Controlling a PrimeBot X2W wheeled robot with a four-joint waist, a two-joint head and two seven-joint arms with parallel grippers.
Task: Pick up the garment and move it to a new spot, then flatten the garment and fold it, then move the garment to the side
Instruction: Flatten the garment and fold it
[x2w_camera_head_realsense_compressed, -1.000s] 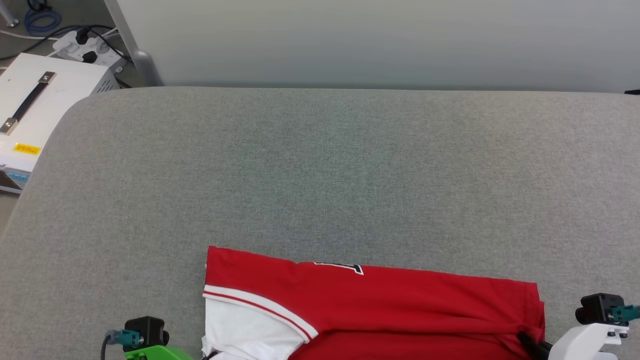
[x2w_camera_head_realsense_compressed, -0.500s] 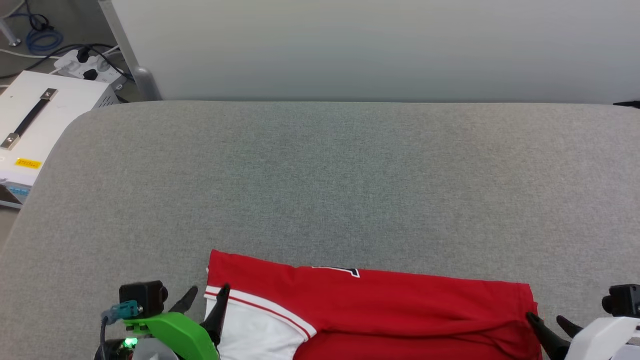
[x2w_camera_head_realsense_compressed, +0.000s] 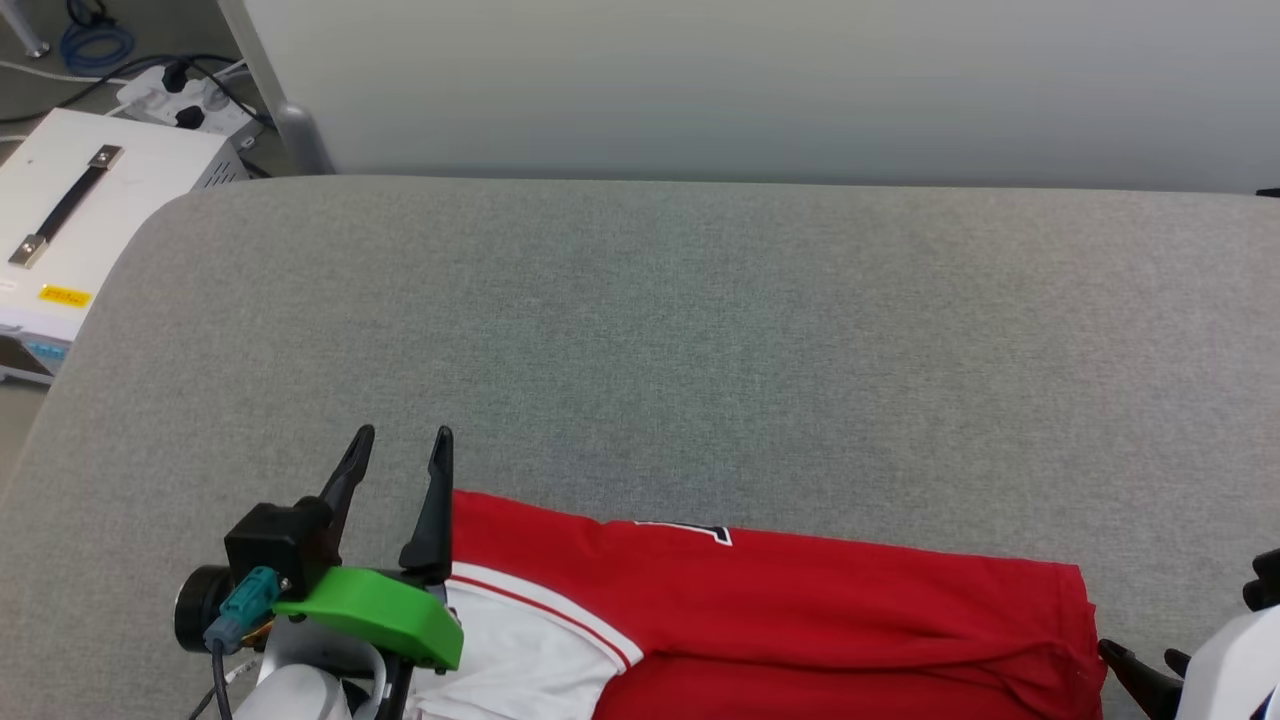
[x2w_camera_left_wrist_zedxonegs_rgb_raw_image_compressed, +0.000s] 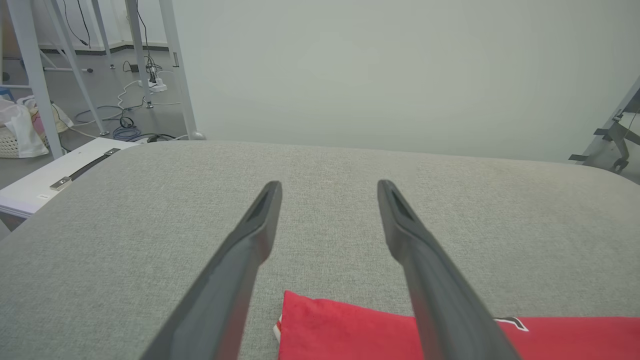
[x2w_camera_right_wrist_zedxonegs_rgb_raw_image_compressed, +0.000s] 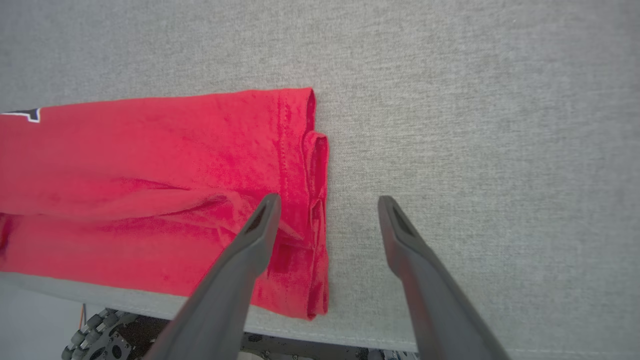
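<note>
**Red shirt (x2w_camera_head_realsense_compressed: 780, 620) stretching left to right between both end effectors**

Folded into a long band, the shirt is lying along the near edge of the grey fabric tabletop (x2w_camera_head_realsense_compressed: 700, 330), its long axis running left to right. Its white sleeve (x2w_camera_head_realsense_compressed: 520, 650) is sitting at the left end.

The left end effector (x2w_camera_head_realsense_compressed: 404, 432) is hanging at that left end with its fingers apart, pointing far, and the shirt's far left corner is showing between them. The right end effector (x2w_camera_head_realsense_compressed: 1140, 655) is waiting at the right hem with its fingers also spread, one over red cloth and one over bare grey. Neither is holding anything.

The right arm is looking nearer its own end than the left, but a two-ended pinch seems likely.

A white box (x2w_camera_head_realsense_compressed: 90, 200) and a power strip (x2w_camera_head_realsense_compressed: 180, 100) are sitting well off to the far left, and nothing is blocking the way.
</note>
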